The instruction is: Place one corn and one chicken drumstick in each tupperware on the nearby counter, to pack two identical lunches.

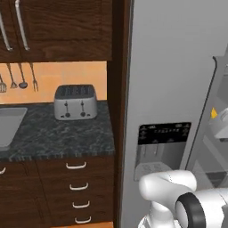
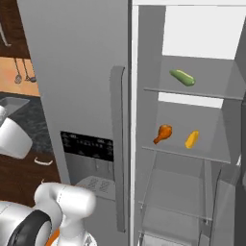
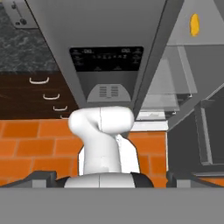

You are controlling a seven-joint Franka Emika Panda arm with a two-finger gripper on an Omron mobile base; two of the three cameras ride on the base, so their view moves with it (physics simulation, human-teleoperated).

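Inside the open fridge, a brown-orange chicken drumstick (image 2: 163,133) and a yellow-orange corn (image 2: 191,139) lie side by side on the middle glass shelf. The same corn (image 3: 194,24) sits at the top right of the hand view and shows as a yellow speck (image 1: 213,112) in the left base view. On the shelf above lies a green oblong item (image 2: 182,77); I cannot tell if it is a husked corn. A grey tupperware (image 1: 9,127) rests on the dark marbled counter (image 1: 62,133) at the far left. My gripper (image 3: 112,178) is open, raised and well back from the fridge, holding nothing.
A silver toaster (image 1: 75,102) stands on the counter against the orange wall. The fridge's left door (image 2: 91,120), with its dispenser panel (image 1: 162,133), is closed and the right side stands open. Dark drawers (image 1: 78,191) with curved handles are below the counter. The floor (image 3: 35,140) is orange tile.
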